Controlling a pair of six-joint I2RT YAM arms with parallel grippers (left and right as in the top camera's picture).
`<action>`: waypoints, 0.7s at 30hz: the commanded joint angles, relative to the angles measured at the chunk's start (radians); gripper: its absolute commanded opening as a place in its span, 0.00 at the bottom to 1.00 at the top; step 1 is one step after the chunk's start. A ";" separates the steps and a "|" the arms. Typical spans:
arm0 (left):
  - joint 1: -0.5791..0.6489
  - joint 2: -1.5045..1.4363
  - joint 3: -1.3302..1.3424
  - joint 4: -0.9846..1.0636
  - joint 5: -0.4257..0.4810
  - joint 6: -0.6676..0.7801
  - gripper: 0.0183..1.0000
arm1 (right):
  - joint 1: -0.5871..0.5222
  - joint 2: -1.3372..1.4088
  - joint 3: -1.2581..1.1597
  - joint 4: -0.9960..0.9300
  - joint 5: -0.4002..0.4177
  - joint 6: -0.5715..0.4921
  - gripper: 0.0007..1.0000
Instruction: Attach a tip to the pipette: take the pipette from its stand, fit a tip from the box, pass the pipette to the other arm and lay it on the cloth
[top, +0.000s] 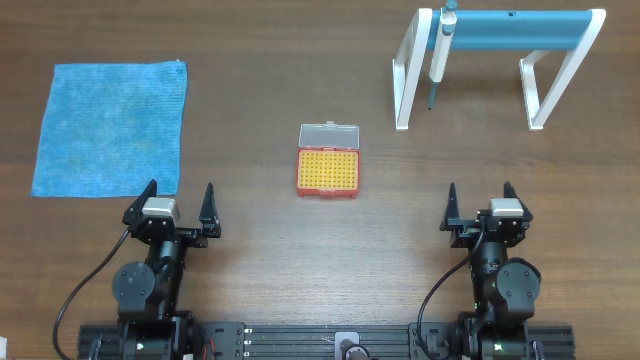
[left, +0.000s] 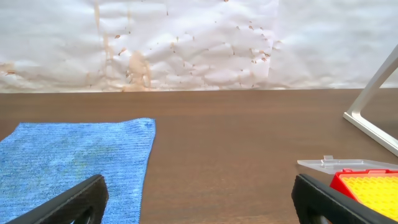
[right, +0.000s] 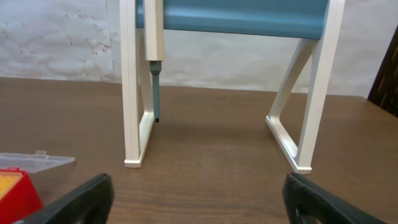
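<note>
The pipette (top: 441, 52) hangs upright at the left end of the white and blue stand (top: 500, 32) at the back right; the right wrist view shows the pipette's shaft (right: 154, 68) beside the stand's leg (right: 130, 93). A red tip box (top: 328, 172) with yellow tips and its clear lid folded back sits mid-table, and one corner of the tip box (left: 368, 186) shows in the left wrist view. A blue cloth (top: 110, 128) lies flat at the back left. My left gripper (top: 172, 205) and right gripper (top: 481, 206) both rest open near the front edge, holding nothing.
The brown table (top: 250, 90) has bare wood between cloth, box and stand. A pale wall (left: 199, 43) runs behind the table's far edge.
</note>
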 joint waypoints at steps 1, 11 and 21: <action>-0.001 -0.005 -0.003 -0.005 -0.010 0.003 0.95 | -0.003 0.046 -0.009 0.002 -0.008 0.040 0.93; -0.001 -0.005 -0.003 -0.005 -0.010 0.003 0.95 | -0.002 0.588 0.159 0.436 -0.093 0.040 0.95; -0.001 -0.005 -0.003 -0.005 -0.010 0.002 0.95 | 0.079 1.169 0.436 0.763 -0.092 0.058 0.95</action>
